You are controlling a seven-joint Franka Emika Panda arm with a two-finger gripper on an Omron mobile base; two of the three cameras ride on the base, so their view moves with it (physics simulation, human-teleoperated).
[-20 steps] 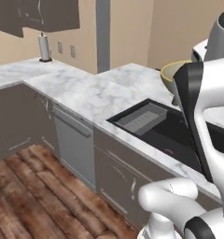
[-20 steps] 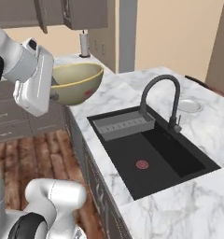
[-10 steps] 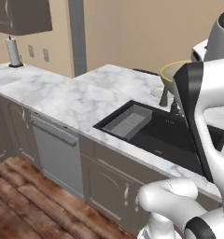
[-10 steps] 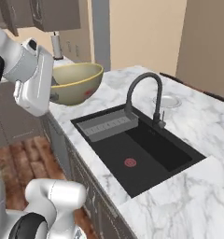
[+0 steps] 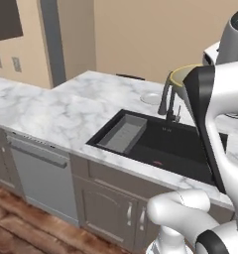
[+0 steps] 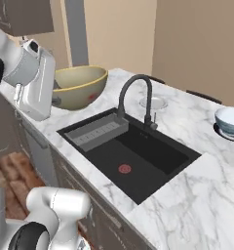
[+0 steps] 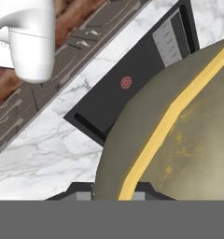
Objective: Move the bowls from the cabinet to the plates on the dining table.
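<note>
My gripper (image 7: 116, 192) is shut on the rim of the plain olive-tan bowl (image 7: 179, 130), one fingertip on each side of the yellow lip. I hold this bowl (image 6: 80, 87) upright above the left end of the dining table (image 6: 187, 195), beside the sink. Its rim (image 5: 183, 78) peeks out behind my forearm in the left base view. The white bowl with a blue pattern (image 6: 229, 120) sits on a plate (image 6: 225, 134) at the far right. A pale plate (image 6: 153, 102) lies bare behind the faucet. The dark cabinet (image 6: 24, 14) hangs at the upper left.
A black sink (image 6: 133, 156) with an arched black faucet (image 6: 134, 93) is set in the marble top. A grey dishwasher front (image 5: 36, 173) and lower cabinet doors run below the counter edge. Wooden floor (image 5: 12, 228) lies at the lower left.
The whole picture has slid: the base has driven along the counter, so the sink and faucet sit nearer the middle. The olive-tan bowl stays held in the same pose.
</note>
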